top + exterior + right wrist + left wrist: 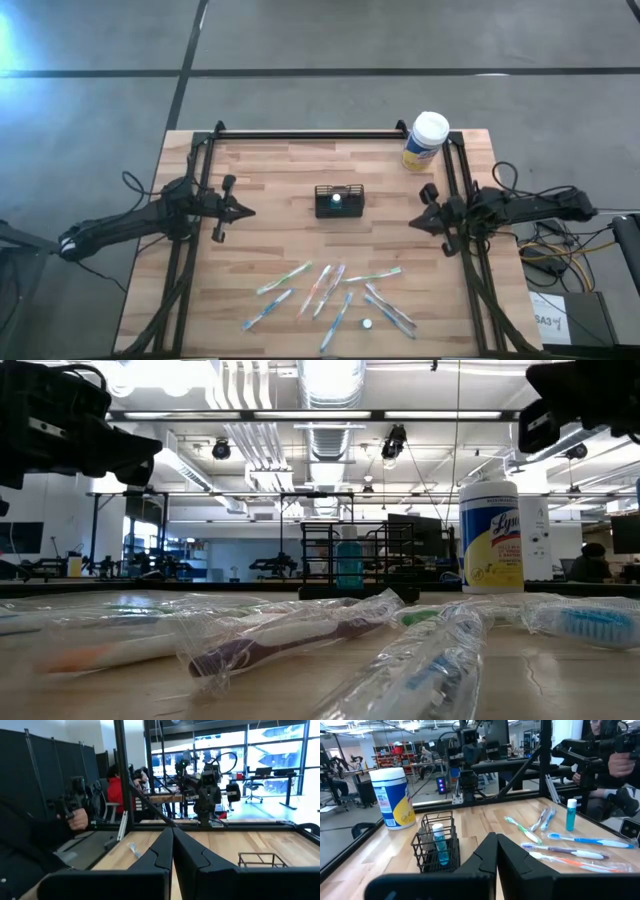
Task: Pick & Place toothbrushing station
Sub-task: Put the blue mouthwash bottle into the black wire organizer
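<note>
The black wire-mesh caddy (339,201) stands on its base at the table's middle with a small blue bottle (439,842) upright inside; it also shows in the left wrist view (436,847) and the low view (350,560). Several wrapped toothbrushes (330,290) lie near the table's front edge. A second small blue bottle (571,814) stands among them. My left gripper (248,211) is shut and empty, left of the caddy. My right gripper (414,223) is shut and empty, right of the caddy.
A white-lidded yellow-and-blue wipes canister (425,140) stands at the far right corner. Black frame rails (310,134) run along the far edge and both sides. A person (75,820) holding control handles shows beyond the table in the wrist views.
</note>
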